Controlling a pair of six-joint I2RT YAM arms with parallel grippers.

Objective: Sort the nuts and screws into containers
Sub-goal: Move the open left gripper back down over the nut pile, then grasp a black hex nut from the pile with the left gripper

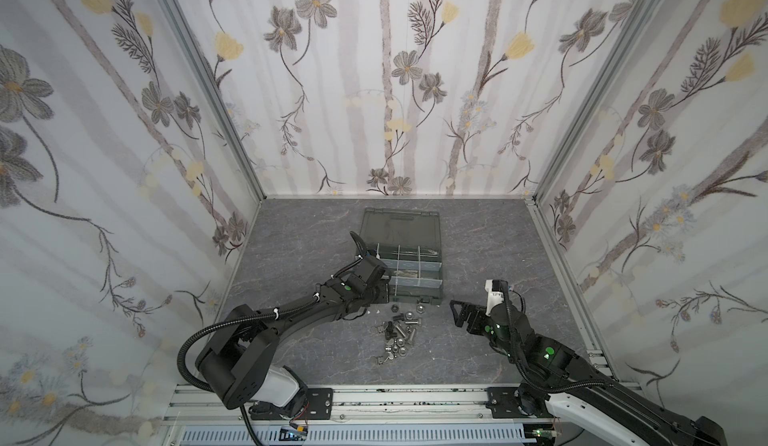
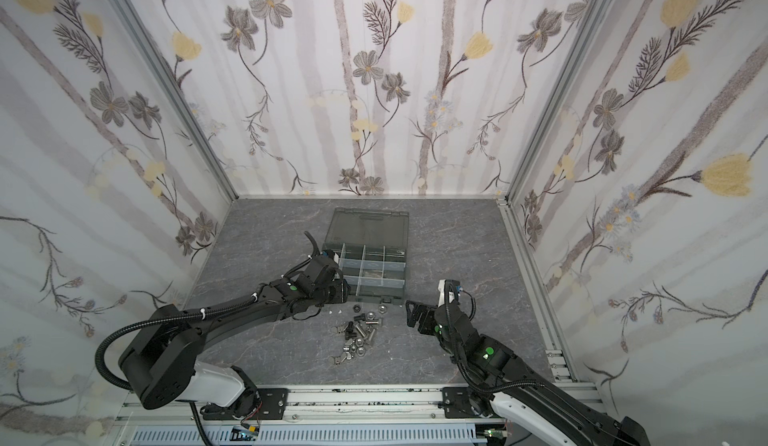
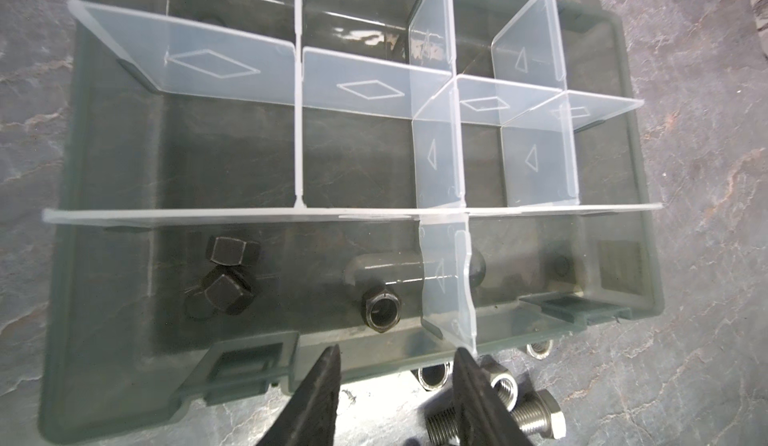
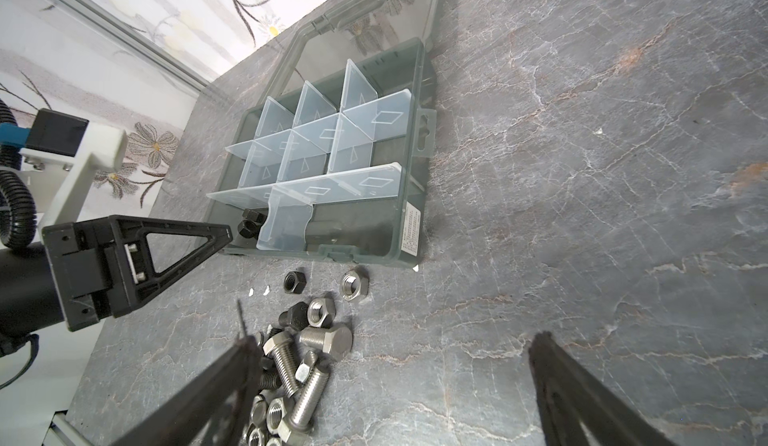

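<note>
Black nuts — one compartment (image 3: 299, 286)

No legible text, brand or number found. The organiser case (image 4: 426, 86) carries one white sticker (image 4: 413, 232) on its side wall near the front corner; its print is too small to read. The translucent dividers (image 3: 257, 74) bear embossed marks only: diamond outlines (image 3: 214, 63) and triangle outlines (image 3: 432, 159).
</note>
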